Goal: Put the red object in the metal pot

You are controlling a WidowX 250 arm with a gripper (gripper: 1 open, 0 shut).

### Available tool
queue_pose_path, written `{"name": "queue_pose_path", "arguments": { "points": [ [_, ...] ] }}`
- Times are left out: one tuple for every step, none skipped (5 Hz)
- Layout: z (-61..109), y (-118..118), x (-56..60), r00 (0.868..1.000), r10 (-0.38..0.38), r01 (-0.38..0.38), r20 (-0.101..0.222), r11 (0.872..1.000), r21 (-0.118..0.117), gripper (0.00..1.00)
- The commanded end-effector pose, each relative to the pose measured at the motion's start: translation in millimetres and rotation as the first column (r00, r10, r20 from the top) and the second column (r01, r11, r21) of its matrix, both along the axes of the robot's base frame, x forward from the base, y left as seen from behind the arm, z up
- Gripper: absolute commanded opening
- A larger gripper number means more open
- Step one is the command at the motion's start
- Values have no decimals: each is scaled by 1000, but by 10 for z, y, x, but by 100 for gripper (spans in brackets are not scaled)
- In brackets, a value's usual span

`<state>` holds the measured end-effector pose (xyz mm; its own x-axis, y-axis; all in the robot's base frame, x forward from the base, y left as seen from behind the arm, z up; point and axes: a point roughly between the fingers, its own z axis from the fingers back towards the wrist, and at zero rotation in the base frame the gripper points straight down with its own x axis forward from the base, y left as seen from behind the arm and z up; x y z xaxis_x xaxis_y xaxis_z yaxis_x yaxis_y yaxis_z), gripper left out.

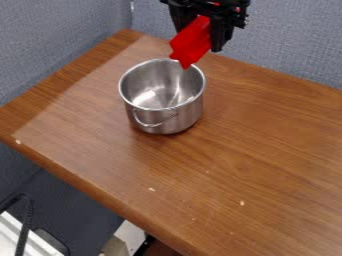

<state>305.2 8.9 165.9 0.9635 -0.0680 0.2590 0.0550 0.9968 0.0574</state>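
Overhead, at the top edge of your view, the black gripper (210, 17) hangs with its fingers pointing steeply down, and its upper body is cut off by the frame. Its jaws are closed partway onto the upper end of the red block (191, 41), which you see pinched between them and lifted clear of the table. The block is tilted, its upper end toward the right under the fingers and its lower end slanting down to the left. That lower end appears just above the far rim of the metal pot (162, 93); from this single angle you cannot tell whether it is directly over the opening or slightly behind it. The block does not touch the pot.

Below the gripper, the pot stands upright on the wooden table (254, 160), toward the far left part of the tabletop. Its round mouth faces up and its shiny inner wall and bottom are visible, with nothing inside that you can make out. A thin wire bail handle (151, 120) hangs down against the near side of the pot.

Around the pot, the tabletop is a warm brown wood grain with a few small pale specks near the front edge. Behind the table, a grey textured wall (54, 30) fills the upper left.
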Motion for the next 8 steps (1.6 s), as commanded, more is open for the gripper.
{"name": "queue_pose_path", "arguments": {
  "points": [
    [19,218,112,998,63,-64,29,998,12,0],
    [-113,435,111,990,143,-143,4,990,11,0],
    [-312,633,110,983,178,-178,-36,984,16,0],
    [-469,734,101,982,181,-179,-59,983,39,0],
    [-577,731,70,981,182,-179,-71,982,57,0],
    [-664,696,40,980,174,-168,-93,984,65,100],
    [-640,744,36,983,154,-147,-100,986,75,100],
    [-612,790,33,984,143,-134,-106,988,82,100]
  ]
}}
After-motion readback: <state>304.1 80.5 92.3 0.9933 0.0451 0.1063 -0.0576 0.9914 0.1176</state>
